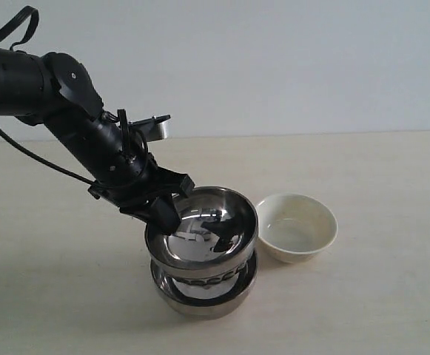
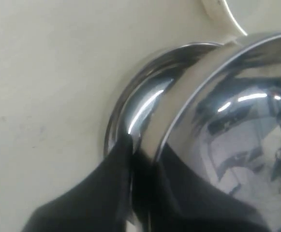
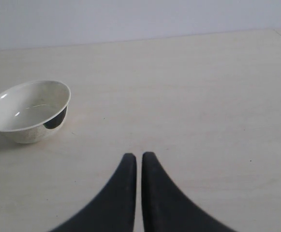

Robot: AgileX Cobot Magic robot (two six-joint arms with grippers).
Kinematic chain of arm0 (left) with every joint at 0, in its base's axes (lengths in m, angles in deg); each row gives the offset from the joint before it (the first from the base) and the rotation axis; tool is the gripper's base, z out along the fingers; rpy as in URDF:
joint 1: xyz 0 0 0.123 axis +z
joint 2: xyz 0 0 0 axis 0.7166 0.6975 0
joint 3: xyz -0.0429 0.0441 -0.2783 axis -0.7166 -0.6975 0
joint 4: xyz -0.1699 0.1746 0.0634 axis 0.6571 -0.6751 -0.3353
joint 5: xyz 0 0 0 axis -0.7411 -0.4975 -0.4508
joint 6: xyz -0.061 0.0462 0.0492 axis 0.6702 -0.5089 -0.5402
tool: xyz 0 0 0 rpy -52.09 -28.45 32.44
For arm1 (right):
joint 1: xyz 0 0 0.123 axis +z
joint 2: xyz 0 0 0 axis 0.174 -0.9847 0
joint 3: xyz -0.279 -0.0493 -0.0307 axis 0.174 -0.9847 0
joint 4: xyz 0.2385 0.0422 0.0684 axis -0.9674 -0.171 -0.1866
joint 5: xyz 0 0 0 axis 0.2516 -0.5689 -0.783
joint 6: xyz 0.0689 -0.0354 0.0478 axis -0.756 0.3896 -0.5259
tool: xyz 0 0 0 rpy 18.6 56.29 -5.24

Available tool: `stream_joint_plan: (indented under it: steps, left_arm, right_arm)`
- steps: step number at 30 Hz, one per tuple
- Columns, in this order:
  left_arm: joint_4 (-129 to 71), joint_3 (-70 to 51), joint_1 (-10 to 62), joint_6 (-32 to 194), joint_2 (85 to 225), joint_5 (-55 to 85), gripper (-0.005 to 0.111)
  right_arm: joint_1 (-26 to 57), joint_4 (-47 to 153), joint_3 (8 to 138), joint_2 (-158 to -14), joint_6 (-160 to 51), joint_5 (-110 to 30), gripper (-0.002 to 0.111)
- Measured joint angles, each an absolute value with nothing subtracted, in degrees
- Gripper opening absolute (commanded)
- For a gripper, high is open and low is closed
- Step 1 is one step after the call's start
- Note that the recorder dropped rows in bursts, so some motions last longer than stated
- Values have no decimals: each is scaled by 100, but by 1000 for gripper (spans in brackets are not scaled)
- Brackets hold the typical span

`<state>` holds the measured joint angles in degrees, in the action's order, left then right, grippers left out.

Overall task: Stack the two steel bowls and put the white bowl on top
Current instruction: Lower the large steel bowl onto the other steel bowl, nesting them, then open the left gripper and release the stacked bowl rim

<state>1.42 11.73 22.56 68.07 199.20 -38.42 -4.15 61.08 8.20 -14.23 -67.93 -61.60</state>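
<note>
The upper steel bowl (image 1: 209, 222) is held just over the lower steel bowl (image 1: 203, 297), not yet making one stack on the worktop (image 1: 377, 296). One white bowl (image 1: 297, 226) stands upright just beside the steel bowls, on their right. The left end effector (image 1: 169, 216) is pinched narrow on the upper steel bowl's left rim, one finger inside and one outside. The right end effector (image 3: 139, 164) hangs above the worktop, fingers closed together, holding nothing.
</note>
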Motion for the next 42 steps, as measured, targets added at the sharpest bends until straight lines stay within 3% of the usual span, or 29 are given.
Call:
stream_joint_plan:
  steps: [4, 8, 21, 26, 42]
  left_arm:
    - [154, 1173, 2256, 6807, 19920, -3951, 41]
    - [166, 1173, 2256, 6807, 19920, -3966, 50]
    - [204, 1173, 2436, 6807, 19904, -4410, 49]
    - [207, 1173, 2681, 6829, 19595, -4557, 17]
    - [207, 1075, 2671, 6830, 19599, -4516, 18]
  right_arm:
    - [-415, 6108, 820, -1423, -6793, -6160, 0]
    - [-415, 6108, 820, -1423, -6793, -6160, 0]
    - [-415, 6108, 820, -1423, -6793, -6160, 0]
    - [-415, 6108, 820, -1423, -6793, -6160, 0]
    - [-415, 6108, 820, -1423, -6793, -6160, 0]
